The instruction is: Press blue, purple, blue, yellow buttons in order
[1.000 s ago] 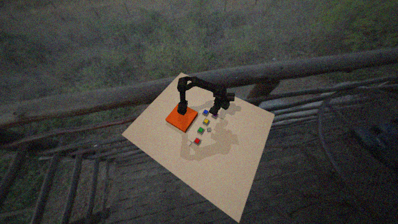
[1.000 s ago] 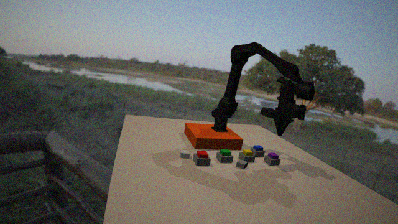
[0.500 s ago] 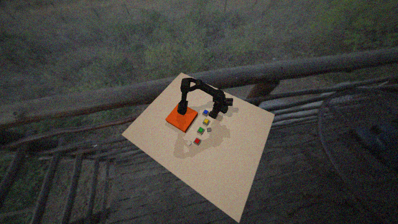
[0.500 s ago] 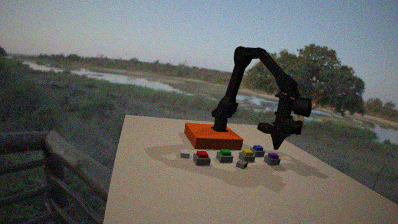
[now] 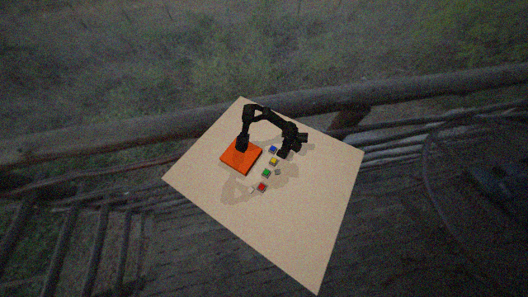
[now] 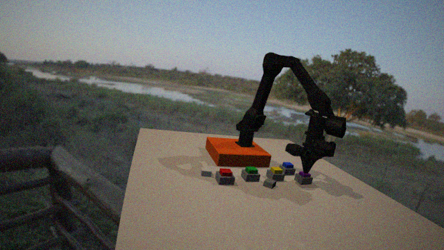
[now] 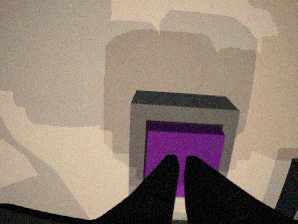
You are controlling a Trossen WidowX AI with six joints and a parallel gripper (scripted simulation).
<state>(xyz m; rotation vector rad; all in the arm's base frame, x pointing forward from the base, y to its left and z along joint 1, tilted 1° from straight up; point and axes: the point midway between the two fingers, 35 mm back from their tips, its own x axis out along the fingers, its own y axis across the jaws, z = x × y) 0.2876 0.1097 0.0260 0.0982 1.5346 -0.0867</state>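
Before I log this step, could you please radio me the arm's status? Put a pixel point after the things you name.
Gripper [image 5: 282,155] [image 6: 306,171] [image 7: 180,164] shut, empty, fingertips at purple button [image 6: 304,174] [image 7: 185,142]. Nothing visible between them. Full press unconfirmed.
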